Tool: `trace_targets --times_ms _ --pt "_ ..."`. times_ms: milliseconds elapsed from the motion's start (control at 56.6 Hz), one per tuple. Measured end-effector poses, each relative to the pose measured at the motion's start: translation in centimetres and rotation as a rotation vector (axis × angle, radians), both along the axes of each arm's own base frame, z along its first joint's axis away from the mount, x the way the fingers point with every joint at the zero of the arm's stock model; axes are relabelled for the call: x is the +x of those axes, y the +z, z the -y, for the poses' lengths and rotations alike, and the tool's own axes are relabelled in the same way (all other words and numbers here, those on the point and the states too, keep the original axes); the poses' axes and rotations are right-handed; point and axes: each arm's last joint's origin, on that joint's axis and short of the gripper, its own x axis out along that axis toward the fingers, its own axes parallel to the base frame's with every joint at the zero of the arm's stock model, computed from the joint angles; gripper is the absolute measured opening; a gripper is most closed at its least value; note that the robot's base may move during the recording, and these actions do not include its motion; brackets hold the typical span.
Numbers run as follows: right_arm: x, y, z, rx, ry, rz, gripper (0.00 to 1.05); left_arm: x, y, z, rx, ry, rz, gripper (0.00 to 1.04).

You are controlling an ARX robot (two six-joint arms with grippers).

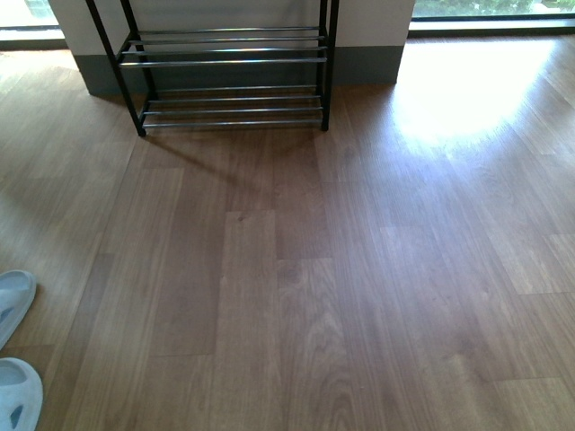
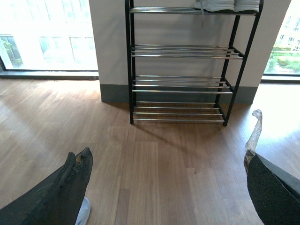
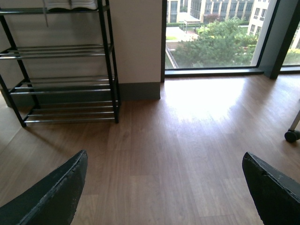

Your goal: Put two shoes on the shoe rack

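Observation:
Two pale blue slides lie on the wood floor at the lower left of the front view, one (image 1: 13, 303) behind the other (image 1: 18, 395). The shoe rack (image 1: 229, 61), black-framed with chrome rods, stands against the wall at the far side. Its top tier holds a pair of white-soled shoes (image 2: 227, 4), also seen in the right wrist view (image 3: 70, 4). My left gripper (image 2: 166, 161) hangs open over bare floor, a sliver of a pale blue slide (image 2: 83, 211) beside one finger. My right gripper (image 3: 164, 168) is open too, nothing between its fingers. Neither arm shows in the front view.
A white wall with grey skirting (image 1: 368, 65) backs the rack. Floor-length windows (image 3: 215, 35) flank it, throwing a bright patch on the floor. A caster wheel (image 3: 291, 136) stands at the edge of the right wrist view.

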Motion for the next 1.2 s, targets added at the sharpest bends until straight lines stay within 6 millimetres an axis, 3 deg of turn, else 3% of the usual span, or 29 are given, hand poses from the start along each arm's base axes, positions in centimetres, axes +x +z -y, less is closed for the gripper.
trace_targets --times_ms 1202 --pt "0.0 0.0 0.0 0.0 0.0 0.0 0.96 0.0 0.0 0.0 0.0 0.0 0.0 0.95"
